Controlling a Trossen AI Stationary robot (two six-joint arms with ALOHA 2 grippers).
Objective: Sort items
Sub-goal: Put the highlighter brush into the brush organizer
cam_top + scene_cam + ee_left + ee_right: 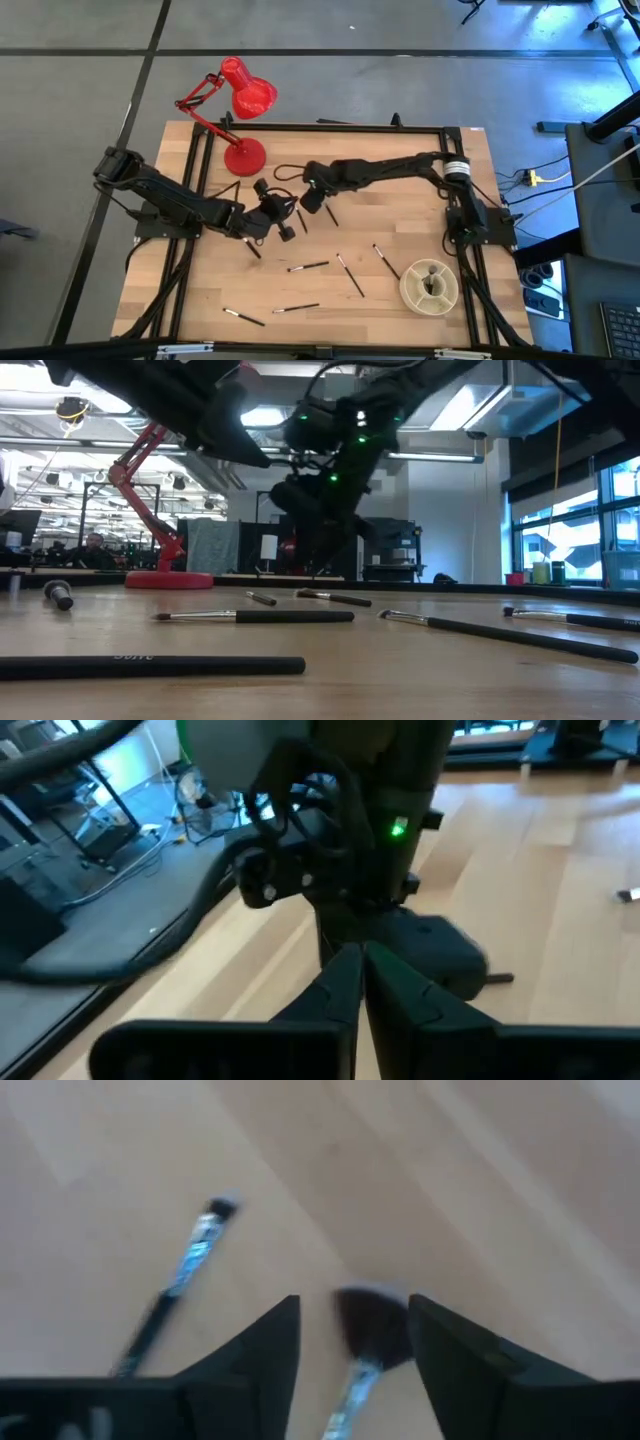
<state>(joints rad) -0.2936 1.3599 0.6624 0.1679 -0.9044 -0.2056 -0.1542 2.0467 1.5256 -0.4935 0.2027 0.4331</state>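
Note:
Several thin black-handled brushes lie flat on the wooden table, among them ones at mid-table and near the front edge; the low view shows them lying flat. My right gripper hangs over the table's middle, open; in its wrist view a brush with a dark bristle head lies between the fingers, apart from both, and a second brush lies beside it. My left gripper hovers close by, shut, facing the right arm's wrist.
A round cream divided dish stands at the table's front right. A red desk lamp stands on its base at the far left corner. Black frame rails run along the table's edges. Both grippers crowd the table's middle; brushes lie at the front.

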